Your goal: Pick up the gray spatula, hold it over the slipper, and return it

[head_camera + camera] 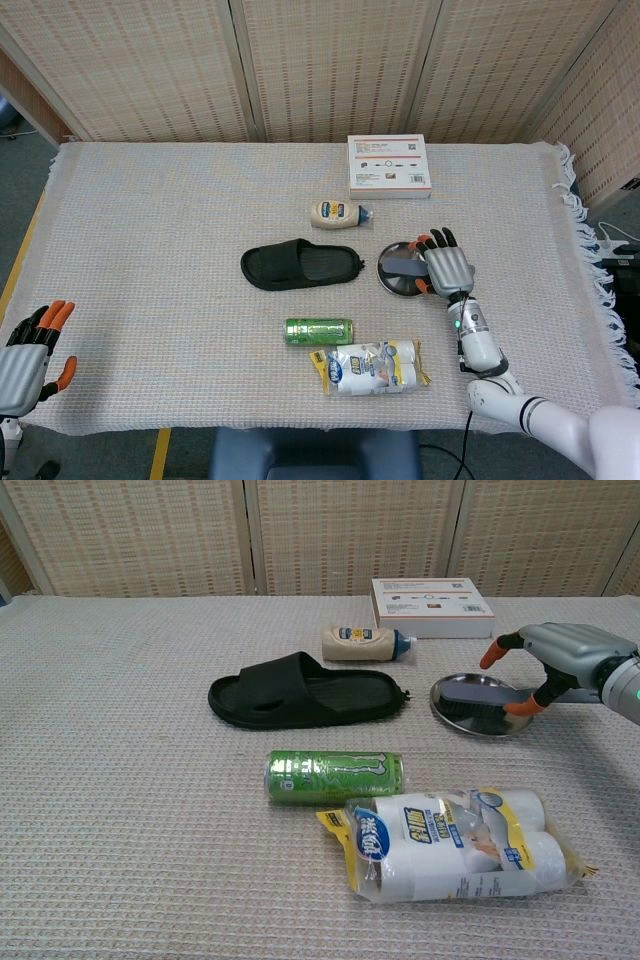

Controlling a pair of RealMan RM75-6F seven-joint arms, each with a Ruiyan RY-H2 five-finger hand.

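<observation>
We find the gray spatula (478,696) lying across the steel dish (452,718), handle running right; the right hand (552,656), fingers apart, arches directly over that handle.

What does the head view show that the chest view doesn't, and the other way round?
Only the head view shows the left hand, open, off the table's near left corner, plus the floor and the cloth's fringed right edge. Only the chest view shows the gap between the right hand's fingers and the spatula. Both show that hand over the spatula handle, the plate, slipper, can, bottle, box and wrapped rolls.
</observation>
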